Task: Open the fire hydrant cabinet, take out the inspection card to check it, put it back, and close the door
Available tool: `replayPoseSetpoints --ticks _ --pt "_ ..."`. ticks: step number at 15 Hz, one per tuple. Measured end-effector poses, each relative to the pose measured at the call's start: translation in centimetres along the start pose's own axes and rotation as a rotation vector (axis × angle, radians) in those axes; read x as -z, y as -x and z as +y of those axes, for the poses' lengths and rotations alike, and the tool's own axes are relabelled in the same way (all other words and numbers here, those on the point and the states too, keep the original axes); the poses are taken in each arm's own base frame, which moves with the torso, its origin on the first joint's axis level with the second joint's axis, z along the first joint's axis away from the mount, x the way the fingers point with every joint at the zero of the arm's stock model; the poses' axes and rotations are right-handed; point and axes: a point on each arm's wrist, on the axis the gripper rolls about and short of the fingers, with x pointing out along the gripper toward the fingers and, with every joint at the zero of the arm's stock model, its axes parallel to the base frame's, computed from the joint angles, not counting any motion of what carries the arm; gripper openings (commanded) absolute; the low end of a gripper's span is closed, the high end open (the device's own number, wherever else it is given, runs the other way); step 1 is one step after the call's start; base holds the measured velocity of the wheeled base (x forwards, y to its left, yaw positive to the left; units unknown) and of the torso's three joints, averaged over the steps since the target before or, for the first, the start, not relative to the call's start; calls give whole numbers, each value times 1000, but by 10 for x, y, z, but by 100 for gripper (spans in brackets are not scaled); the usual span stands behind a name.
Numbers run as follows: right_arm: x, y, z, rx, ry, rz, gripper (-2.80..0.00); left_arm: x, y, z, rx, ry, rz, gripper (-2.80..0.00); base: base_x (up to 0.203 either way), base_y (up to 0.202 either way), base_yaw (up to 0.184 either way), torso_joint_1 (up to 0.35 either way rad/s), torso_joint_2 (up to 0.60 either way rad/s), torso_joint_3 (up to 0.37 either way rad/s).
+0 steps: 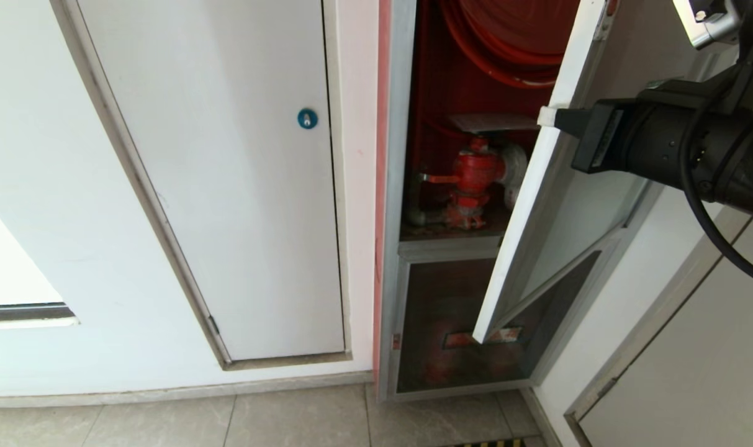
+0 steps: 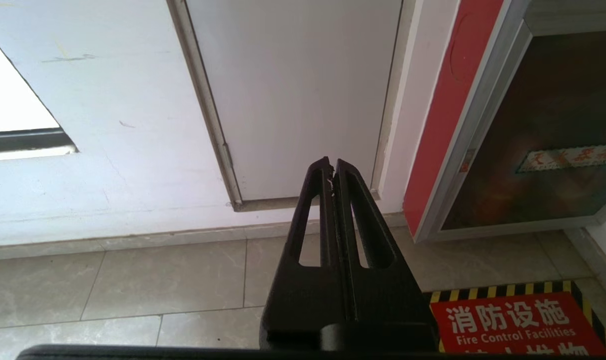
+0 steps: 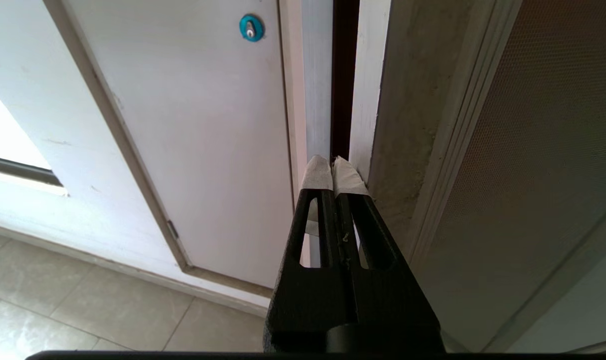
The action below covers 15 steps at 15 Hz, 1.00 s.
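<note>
The door (image 1: 559,205) of the fire hydrant cabinet (image 1: 401,186) stands partly swung out, hinged on the cabinet's right side, its long free edge running up and down and tilted in the head view. Inside, the inspection card (image 1: 493,122) lies flat just above the red valve (image 1: 475,180), under the red hose reel (image 1: 513,43), so it sits beyond the door's free edge, deeper in and to the left of the right gripper (image 1: 545,116). That gripper has its two taped fingertips (image 3: 332,175) pressed together on nothing, and they rest against the door's free edge, about level with the card; whether they hook behind the edge or only touch it cannot be told. The right arm reaches in roughly level from the right and is plainly the nearer one. Judging by this, the door likely needs swinging wider before the card can be reached. The left gripper (image 2: 331,167), its fingers likewise together and empty, hangs low, pointing toward the floor tiles (image 2: 158,280) near the white panel door (image 1: 227,174).
</note>
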Motion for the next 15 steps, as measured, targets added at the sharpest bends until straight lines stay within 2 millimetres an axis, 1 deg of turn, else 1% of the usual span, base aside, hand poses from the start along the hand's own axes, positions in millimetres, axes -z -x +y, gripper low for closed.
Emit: replayPoseSetpoints --ticks 15 --pt "-7 46 -5 0 -1 -21 -280 0 0 0 0 0 0 -280 0 0 0 0 0 0"
